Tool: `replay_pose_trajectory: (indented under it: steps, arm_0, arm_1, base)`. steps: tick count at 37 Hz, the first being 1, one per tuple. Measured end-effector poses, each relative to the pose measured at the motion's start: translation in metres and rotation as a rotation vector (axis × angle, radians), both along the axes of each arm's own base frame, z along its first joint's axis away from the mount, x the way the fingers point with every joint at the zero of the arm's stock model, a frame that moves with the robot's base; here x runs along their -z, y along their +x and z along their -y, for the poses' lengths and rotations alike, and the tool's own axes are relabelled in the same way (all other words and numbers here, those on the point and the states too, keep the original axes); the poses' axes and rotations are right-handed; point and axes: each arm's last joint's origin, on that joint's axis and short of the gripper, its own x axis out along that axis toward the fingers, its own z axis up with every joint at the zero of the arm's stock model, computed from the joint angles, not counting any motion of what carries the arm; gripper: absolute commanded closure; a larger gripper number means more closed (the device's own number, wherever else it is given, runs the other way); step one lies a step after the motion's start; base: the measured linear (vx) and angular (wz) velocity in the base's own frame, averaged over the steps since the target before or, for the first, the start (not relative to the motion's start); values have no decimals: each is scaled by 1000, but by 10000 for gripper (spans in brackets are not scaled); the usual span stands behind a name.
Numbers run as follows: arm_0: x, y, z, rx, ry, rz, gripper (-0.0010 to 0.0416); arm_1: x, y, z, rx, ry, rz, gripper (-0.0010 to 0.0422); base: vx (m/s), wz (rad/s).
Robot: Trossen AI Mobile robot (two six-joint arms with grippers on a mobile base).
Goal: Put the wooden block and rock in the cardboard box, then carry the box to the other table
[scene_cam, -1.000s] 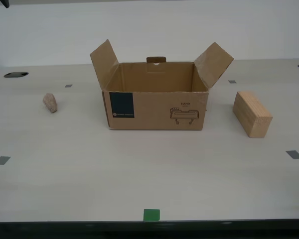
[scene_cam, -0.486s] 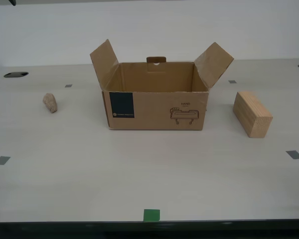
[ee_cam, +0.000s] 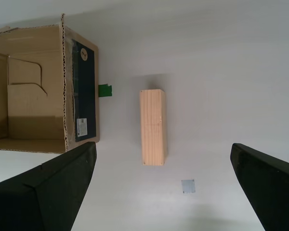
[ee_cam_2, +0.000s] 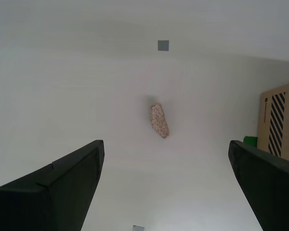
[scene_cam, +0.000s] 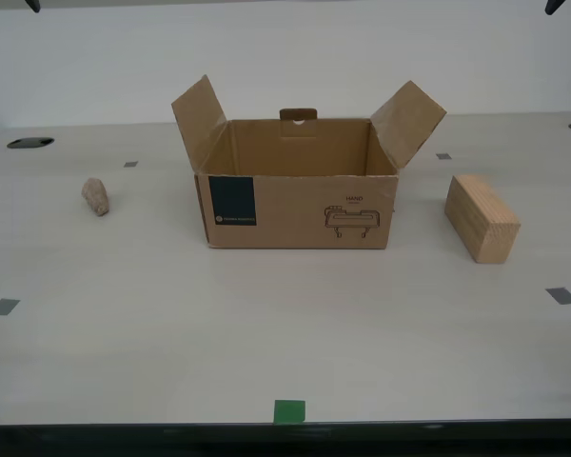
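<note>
A: Where does the exterior view look from?
B: Low at the table's near edge, facing the open brown cardboard box point(scene_cam: 295, 195).
A: And the wrist views?
B: Both look straight down from high up: the first shares the pale wooden block point(ee_cam: 152, 127) and box with it, the second the pinkish rough rock point(ee_cam_2: 159, 120).

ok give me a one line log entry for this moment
first gripper: open above block | second gripper: open above rock | box: open, empty | nothing gripped

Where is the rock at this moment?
The rock lies on the beige table at the exterior view's left, well apart from the cardboard box, near a grey tape square.
</note>
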Motion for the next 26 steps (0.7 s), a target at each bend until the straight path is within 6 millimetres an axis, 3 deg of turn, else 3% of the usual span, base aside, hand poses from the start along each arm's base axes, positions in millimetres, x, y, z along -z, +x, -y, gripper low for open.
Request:
replay_pose_trajectory:
  steps: [26]
  arm_0:
    - [25,1,-3,-21,-3,-18,16]
  arm_1:
    - [49,8,0,31,18,19,46]
  base:
    - [0,0]
